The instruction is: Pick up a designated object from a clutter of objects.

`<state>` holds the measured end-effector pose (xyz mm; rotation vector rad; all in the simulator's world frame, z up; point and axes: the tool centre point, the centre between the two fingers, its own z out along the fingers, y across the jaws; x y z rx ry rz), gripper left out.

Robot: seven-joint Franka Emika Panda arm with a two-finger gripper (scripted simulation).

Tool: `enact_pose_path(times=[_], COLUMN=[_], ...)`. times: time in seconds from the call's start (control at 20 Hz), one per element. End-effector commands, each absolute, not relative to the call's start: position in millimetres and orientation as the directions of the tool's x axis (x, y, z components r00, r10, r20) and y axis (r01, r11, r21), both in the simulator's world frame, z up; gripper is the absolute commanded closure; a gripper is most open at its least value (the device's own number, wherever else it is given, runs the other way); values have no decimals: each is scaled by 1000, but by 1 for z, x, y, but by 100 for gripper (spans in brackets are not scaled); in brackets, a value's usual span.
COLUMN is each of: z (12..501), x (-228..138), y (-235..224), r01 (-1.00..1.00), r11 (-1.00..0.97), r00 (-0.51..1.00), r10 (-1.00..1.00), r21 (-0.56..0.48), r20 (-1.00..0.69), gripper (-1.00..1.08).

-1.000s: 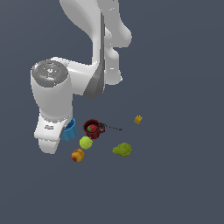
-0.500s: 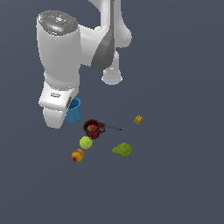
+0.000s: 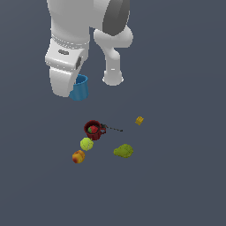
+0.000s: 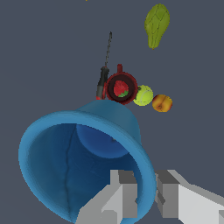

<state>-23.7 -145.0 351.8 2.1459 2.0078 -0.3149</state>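
Rim of the blue cup [image 4: 83, 162] is clamped between the fingers [image 4: 120, 192] of the hand [image 4: 146, 190]. The cup [image 3: 80, 87] is held clear of the worktop [image 3: 176, 176], at about 11 o'clock from the red mug [image 3: 93, 129], ball [image 3: 86, 144] and fruit [image 3: 78, 156].

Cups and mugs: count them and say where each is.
2. The blue cup hangs at the gripper, its wall between the fingers; the dark red mug sits below among the clutter. None appears hidden.
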Motion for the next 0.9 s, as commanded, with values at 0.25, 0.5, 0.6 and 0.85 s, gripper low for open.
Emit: enact_pose_path(times=[0.25, 0.5, 0.6, 0.85], z=[405, 428, 434, 440], x=[-56, -69, -72, -74], y=[-124, -116, -114, -112], r01=[998, 998, 998, 998], r11=[-68, -68, -68, -69], r00=[63, 64, 64, 64], r10=[958, 958, 958, 958], r21=[-8, -8, -8, -7], r20=[-279, -279, -279, -279], gripper=[108, 108, 108, 108])
